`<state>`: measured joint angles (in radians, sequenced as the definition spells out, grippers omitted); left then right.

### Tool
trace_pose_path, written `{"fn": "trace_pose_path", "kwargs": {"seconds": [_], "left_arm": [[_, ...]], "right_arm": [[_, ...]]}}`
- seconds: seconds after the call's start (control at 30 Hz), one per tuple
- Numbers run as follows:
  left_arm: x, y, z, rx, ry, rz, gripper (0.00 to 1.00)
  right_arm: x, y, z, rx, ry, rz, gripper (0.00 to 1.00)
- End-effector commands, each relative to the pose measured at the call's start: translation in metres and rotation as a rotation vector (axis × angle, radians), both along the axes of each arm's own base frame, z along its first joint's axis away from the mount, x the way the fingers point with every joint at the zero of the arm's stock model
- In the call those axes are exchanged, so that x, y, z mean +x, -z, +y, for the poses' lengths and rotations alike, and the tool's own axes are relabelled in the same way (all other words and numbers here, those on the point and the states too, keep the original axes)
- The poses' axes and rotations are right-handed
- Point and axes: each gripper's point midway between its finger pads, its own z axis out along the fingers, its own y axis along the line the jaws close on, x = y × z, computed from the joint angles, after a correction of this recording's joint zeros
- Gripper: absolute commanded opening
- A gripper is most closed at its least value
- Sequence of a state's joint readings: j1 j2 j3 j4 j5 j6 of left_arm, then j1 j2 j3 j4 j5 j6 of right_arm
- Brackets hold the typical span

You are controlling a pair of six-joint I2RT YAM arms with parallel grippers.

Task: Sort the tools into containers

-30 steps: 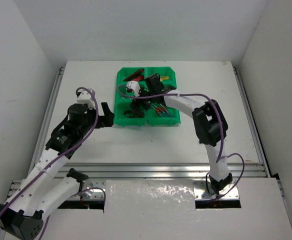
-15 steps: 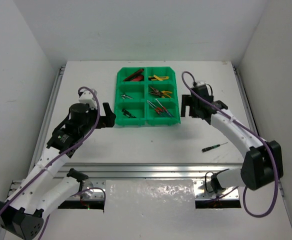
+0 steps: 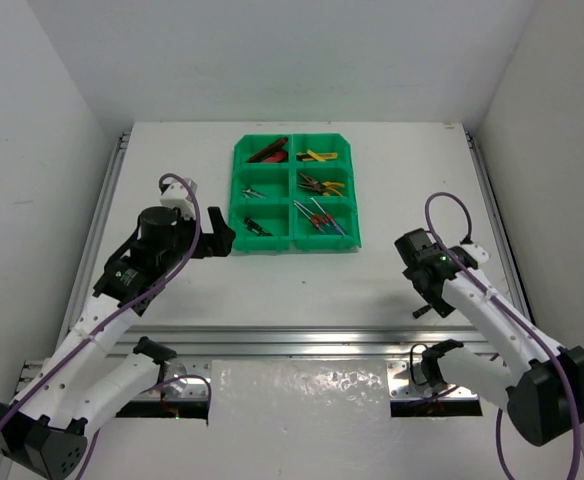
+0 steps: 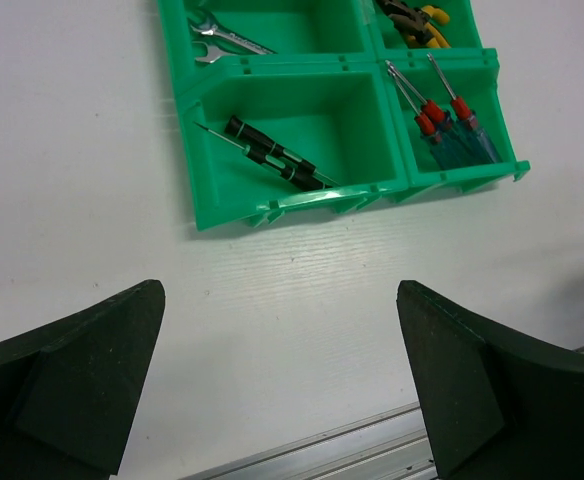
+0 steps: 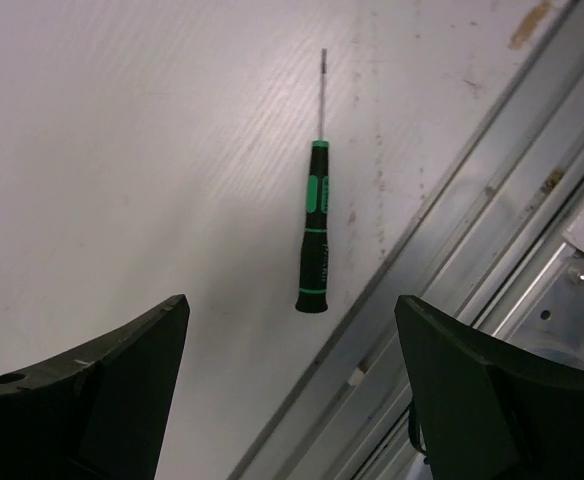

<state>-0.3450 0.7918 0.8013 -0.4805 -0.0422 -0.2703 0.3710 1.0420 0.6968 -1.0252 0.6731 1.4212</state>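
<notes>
The green tray (image 3: 292,240) of six bins stands at the table's far middle. Its bins hold red-and-black tools (image 3: 267,152), yellow tools (image 3: 317,156), pliers (image 3: 319,184), a wrench (image 3: 250,190), black screwdrivers (image 4: 272,155) and blue-handled screwdrivers (image 4: 452,125). A black-and-green screwdriver (image 5: 315,245) lies on the table by the near rail. My right gripper (image 5: 292,400) is open and empty, hovering just short of its handle end; in the top view my right gripper (image 3: 427,300) covers only part of it. My left gripper (image 4: 282,380) is open and empty, at the tray's near left corner (image 3: 224,230).
An aluminium rail (image 3: 322,340) runs along the table's near edge, close beside the loose screwdriver (image 5: 492,200). White walls close in the table on the left, right and far sides.
My right arm has swung from over the tray to the near right and now hangs over the loose screwdriver. My left arm has barely moved.
</notes>
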Motion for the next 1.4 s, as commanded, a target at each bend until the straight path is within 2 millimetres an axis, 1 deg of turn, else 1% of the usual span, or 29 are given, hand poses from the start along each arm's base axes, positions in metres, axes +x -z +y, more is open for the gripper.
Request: {"fn": "trace_pose_path", "kwargs": {"seconds": [0.0, 0.07, 0.1, 0.13, 0.17, 0.27, 0.3, 0.33, 0.4, 0.47, 0.5, 0.57, 0.67, 0.73, 0.77, 0.8, 0.83, 0.93, 1.0, 1.07, 1.1, 1.13, 1.17, 1.2, 1.23, 1.27, 1.3, 1.33, 1.37], "left_arm": [[0.003, -0.013, -0.004, -0.026, 0.018, -0.057, 1.0], [0.003, -0.015, -0.003, -0.028, 0.018, -0.063, 1.0], [0.003, -0.015, -0.003, -0.028, 0.018, -0.062, 1.0], [0.003, -0.015, -0.004, -0.029, 0.02, -0.063, 1.0], [0.003, -0.014, -0.004, -0.029, 0.022, -0.06, 1.0], [0.003, -0.014, -0.005, -0.029, 0.023, -0.059, 1.0], [0.003, -0.015, -0.005, -0.03, 0.023, -0.062, 1.0], [0.002, -0.015, -0.005, -0.03, 0.025, -0.062, 1.0], [0.002, -0.015, -0.006, -0.031, 0.028, -0.064, 1.0], [0.003, -0.014, -0.006, -0.03, 0.031, -0.059, 1.0], [0.003, -0.014, -0.007, -0.031, 0.034, -0.057, 1.0], [0.003, -0.014, -0.007, -0.03, 0.034, -0.059, 1.0], [0.003, -0.014, -0.007, -0.031, 0.034, -0.062, 1.0], [0.003, -0.014, -0.007, -0.032, 0.034, -0.063, 1.0], [0.003, -0.013, -0.007, -0.031, 0.034, -0.06, 1.0], [0.003, -0.013, -0.007, -0.03, 0.034, -0.059, 1.0], [0.003, -0.013, -0.007, -0.031, 0.034, -0.06, 1.0], [0.004, -0.013, -0.007, -0.03, 0.034, -0.058, 1.0], [0.004, -0.012, -0.007, -0.029, 0.034, -0.056, 1.0], [0.004, -0.012, -0.007, -0.029, 0.034, -0.056, 1.0], [0.004, -0.012, -0.007, -0.029, 0.034, -0.056, 1.0], [0.004, -0.011, -0.007, -0.028, 0.034, -0.053, 1.0], [0.005, -0.012, -0.007, -0.027, 0.03, -0.054, 1.0], [0.005, -0.011, -0.006, -0.024, 0.027, -0.05, 1.0], [0.006, -0.012, -0.005, -0.022, 0.022, -0.054, 1.0], [0.006, -0.012, -0.003, -0.019, 0.012, -0.056, 1.0], [0.007, -0.013, -0.002, -0.018, 0.008, -0.06, 1.0], [0.006, -0.014, -0.002, -0.017, 0.004, -0.063, 1.0], [0.007, -0.016, 0.0, -0.02, -0.003, -0.071, 1.0]], "right_arm": [[-0.017, 0.011, -0.02, -0.038, 0.165, 0.0, 0.84], [-0.023, 0.027, -0.022, -0.013, 0.175, 0.063, 0.84], [-0.018, 0.03, -0.02, 0.0, 0.174, 0.049, 0.84], [-0.018, 0.036, -0.021, -0.004, 0.163, 0.07, 0.84], [-0.025, 0.043, -0.028, -0.008, 0.2, 0.094, 0.84], [-0.032, 0.068, -0.035, 0.048, 0.256, 0.165, 0.82], [-0.028, 0.078, -0.034, 0.077, 0.26, 0.154, 0.82], [-0.028, 0.083, -0.033, 0.098, 0.247, 0.165, 0.81], [-0.016, 0.088, -0.032, 0.107, 0.214, 0.109, 0.77], [-0.013, 0.091, -0.032, 0.112, 0.186, 0.074, 0.69], [-0.006, 0.091, -0.031, 0.117, 0.173, 0.044, 0.6], [-0.005, 0.095, -0.029, 0.127, 0.166, 0.043, 0.45], [-0.005, 0.1, -0.028, 0.132, 0.162, 0.066, 0.43], [-0.004, 0.102, -0.026, 0.138, 0.158, 0.071, 0.33], [-0.002, 0.102, -0.026, 0.14, 0.149, 0.066, 0.21], [-0.002, 0.102, -0.025, 0.145, 0.146, 0.061, 0.04], [-0.003, 0.103, -0.024, 0.146, 0.143, 0.061, 0.0], [0.0, 0.1, -0.024, 0.152, 0.131, 0.04, 0.0], [0.007, 0.095, -0.019, 0.164, 0.079, 0.03, 0.0], [0.025, 0.082, -0.013, 0.181, 0.002, -0.025, 0.0], [0.033, 0.076, -0.006, 0.208, -0.038, -0.047, 0.0], [0.044, 0.063, 0.002, 0.216, -0.09, -0.103, 0.0], [0.061, 0.046, 0.01, 0.21, -0.163, -0.164, 0.0], [0.078, 0.021, 0.028, 0.218, -0.25, -0.243, 0.0], [0.081, 0.018, 0.037, 0.21, -0.306, -0.255, 0.0], [0.105, -0.014, 0.052, 0.185, -0.411, -0.361, 0.0], [0.113, -0.029, 0.08, 0.204, -0.534, -0.399, 0.0], [0.129, -0.06, 0.1, 0.218, -0.622, -0.477, 0.0], [0.149, -0.08, 0.125, 0.172, -0.805, -0.543, 0.0]]}}
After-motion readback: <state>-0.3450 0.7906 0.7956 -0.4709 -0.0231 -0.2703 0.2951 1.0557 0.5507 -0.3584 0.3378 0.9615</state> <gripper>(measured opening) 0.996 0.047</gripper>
